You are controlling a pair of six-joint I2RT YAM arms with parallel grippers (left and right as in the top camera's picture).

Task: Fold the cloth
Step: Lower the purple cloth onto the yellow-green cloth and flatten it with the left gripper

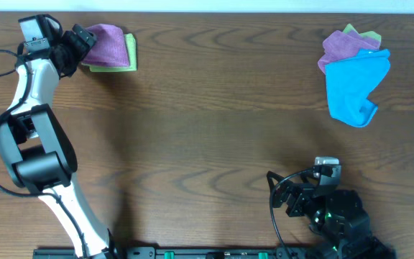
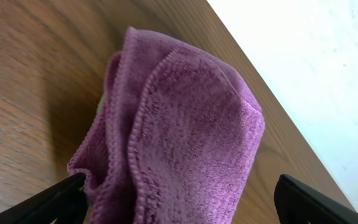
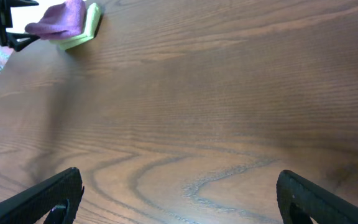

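Note:
A folded purple cloth [image 1: 108, 37] lies on top of a folded green cloth [image 1: 126, 55] at the table's far left; both also show in the right wrist view, purple [image 3: 61, 18] on green [image 3: 84, 28]. My left gripper [image 1: 80, 39] is open at the purple cloth's left end. In the left wrist view the purple cloth [image 2: 185, 124] fills the space between the spread fingers [image 2: 179, 202], the left finger touching its edge. My right gripper [image 1: 284, 194] is open and empty over bare table near the front edge, its fingers [image 3: 179, 196] wide apart.
A loose pile at the far right holds a blue cloth [image 1: 356, 85] over a purple cloth [image 1: 342, 47] and a green cloth [image 1: 365, 34]. The table's far edge [image 2: 272, 93] runs just behind the left stack.

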